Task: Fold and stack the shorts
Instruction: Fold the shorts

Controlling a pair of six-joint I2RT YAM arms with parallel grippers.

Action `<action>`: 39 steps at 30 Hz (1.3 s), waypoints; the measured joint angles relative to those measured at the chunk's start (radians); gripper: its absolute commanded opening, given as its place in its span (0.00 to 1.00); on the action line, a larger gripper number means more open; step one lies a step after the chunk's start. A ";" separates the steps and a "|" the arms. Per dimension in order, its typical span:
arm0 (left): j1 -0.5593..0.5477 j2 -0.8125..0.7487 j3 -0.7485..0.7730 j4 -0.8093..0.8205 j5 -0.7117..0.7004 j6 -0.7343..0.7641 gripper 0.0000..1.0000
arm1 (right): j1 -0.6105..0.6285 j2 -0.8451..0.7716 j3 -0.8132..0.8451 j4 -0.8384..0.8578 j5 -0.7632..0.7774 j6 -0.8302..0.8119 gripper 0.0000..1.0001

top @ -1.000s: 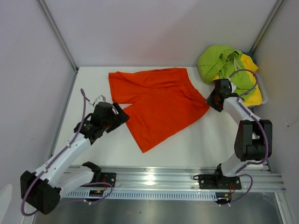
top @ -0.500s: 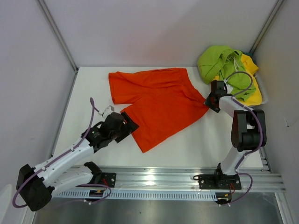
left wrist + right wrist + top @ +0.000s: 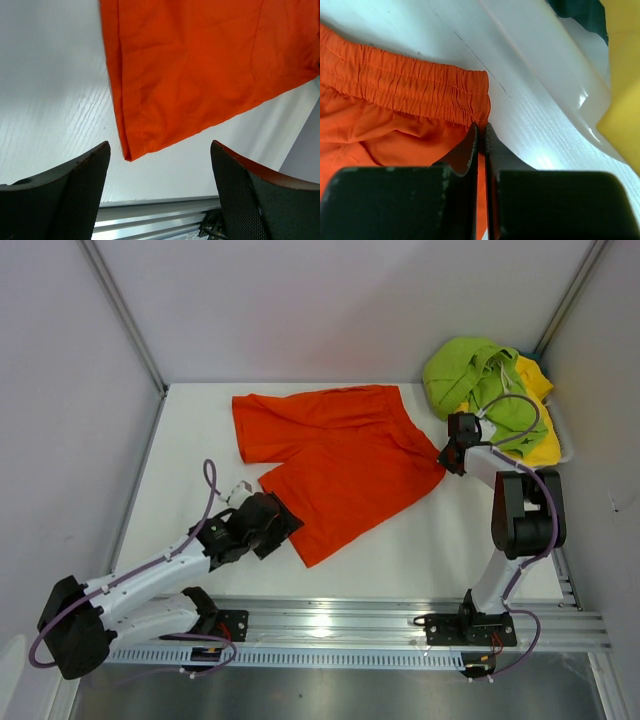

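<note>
Item: orange shorts (image 3: 340,455), spread flat mid-counter (image 3: 190,440). Thin, limp and light; I expect them to drape and slide, so take them at a hem or the elastic waistband. The right end effector (image 3: 481,145) is pinched closed on the waistband corner. The left end effector (image 3: 160,145) is wide open and empty above the near leg-hem corner.

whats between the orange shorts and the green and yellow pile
The right gripper, shut on the orange shorts' waistband corner, then bare table and the white tray rim under the green and yellow pile. Right wrist view shows it best.
</note>
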 measured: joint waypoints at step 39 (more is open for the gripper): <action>-0.341 -0.105 -0.189 -0.248 -0.274 -0.612 0.60 | 0.294 -0.632 -0.556 -0.065 0.280 0.611 0.00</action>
